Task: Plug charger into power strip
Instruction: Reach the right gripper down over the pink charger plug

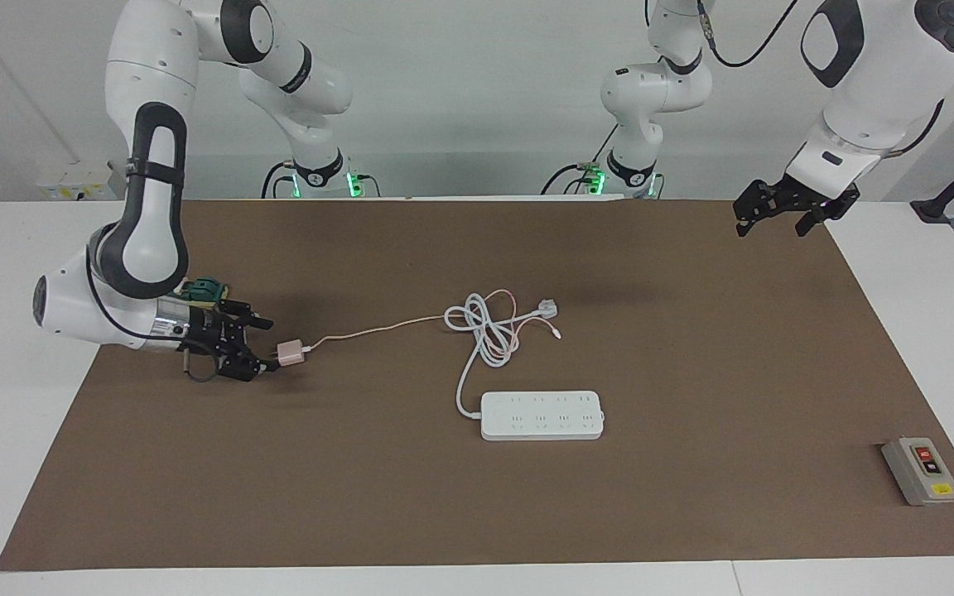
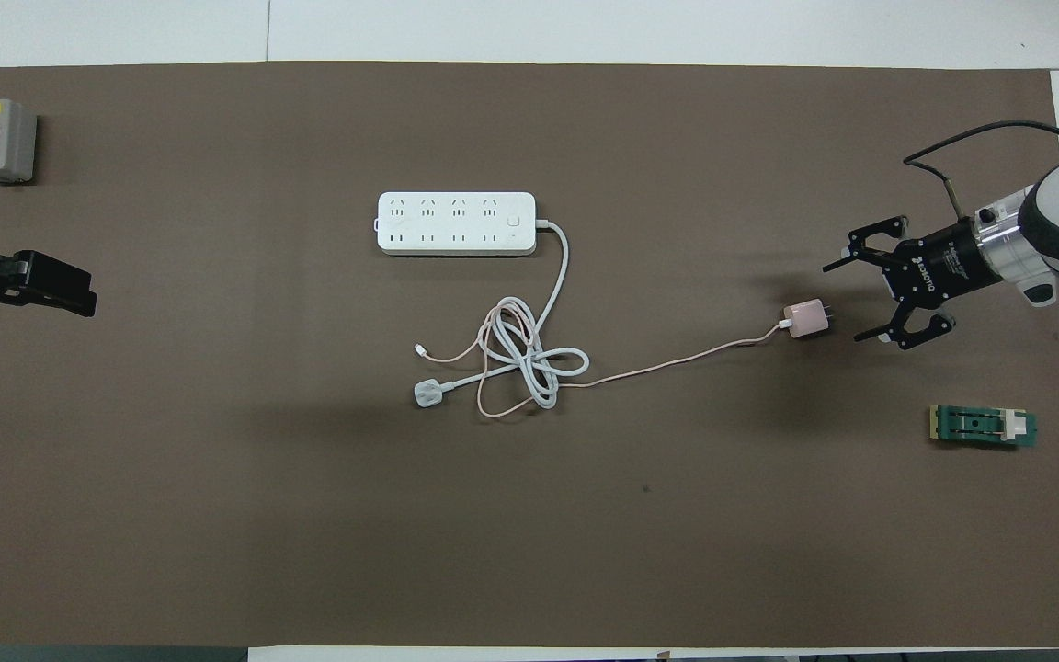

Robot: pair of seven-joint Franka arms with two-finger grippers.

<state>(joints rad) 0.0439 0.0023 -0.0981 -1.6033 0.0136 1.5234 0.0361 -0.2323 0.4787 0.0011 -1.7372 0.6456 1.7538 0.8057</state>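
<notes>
Right gripper is seen in the facing view low over the mat at the right arm's end of the table, jaws spread wide and nothing held, its tips just beside the prong end of the charger. For a sound grasp, the pink body should be straddled squarely and the prongs left free for insertion. Whether a fingertip already touches the charger cannot be told. Left gripper, open and empty, waits over the mat's edge at its own end.

From overhead, the right gripper faces the charger, a narrow gap showing between them. Slack should be kept in the pink cable, which is tangled with the white cord nearer the robots than the power strip. Only part of the left gripper shows.
</notes>
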